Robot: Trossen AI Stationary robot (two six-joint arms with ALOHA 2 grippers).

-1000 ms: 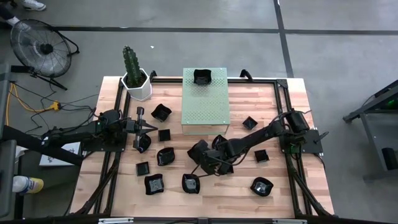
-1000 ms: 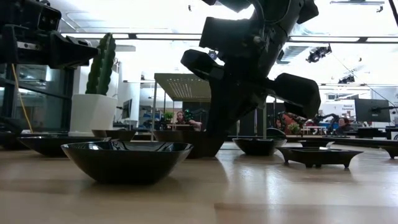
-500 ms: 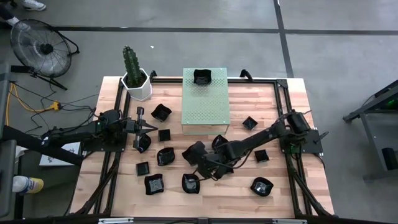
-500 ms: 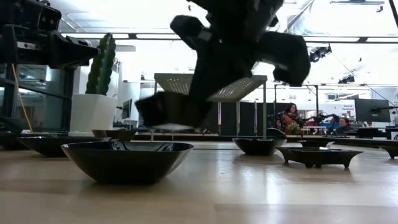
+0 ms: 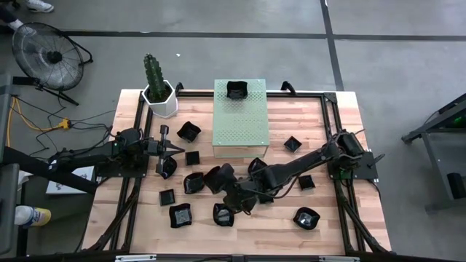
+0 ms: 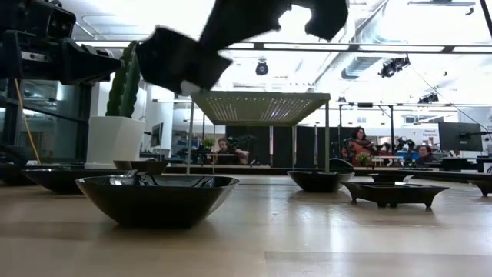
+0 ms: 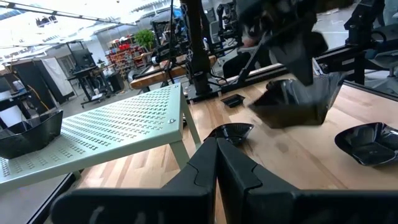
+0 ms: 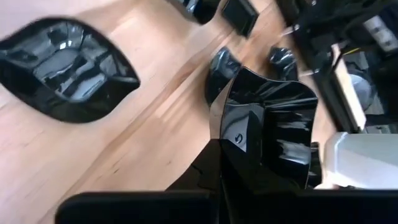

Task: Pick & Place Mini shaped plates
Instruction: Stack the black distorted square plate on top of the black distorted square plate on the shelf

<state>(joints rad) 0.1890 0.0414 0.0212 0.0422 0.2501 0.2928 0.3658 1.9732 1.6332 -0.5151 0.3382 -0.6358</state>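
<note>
My right claw [image 5: 218, 177] is clamped on the rim of one black plate [image 8: 267, 124], carrying it in the air above the middle of the desk [image 5: 342, 225], between the green block [image 5: 242, 120] and the near edge. It looks light, stiff, glossy and probably slick, so a pinch across the thin rim suits it. Other plates crowd below, so free room is tight; the block's top is mostly bare. My left claw [image 5: 178, 149] waits pinched shut and empty near the left edge

floor: grey concrete [image 5: 218, 58], dark seams | fan [image 5: 49, 54] | ceiling strip lights [image 6: 430, 48]
</note>
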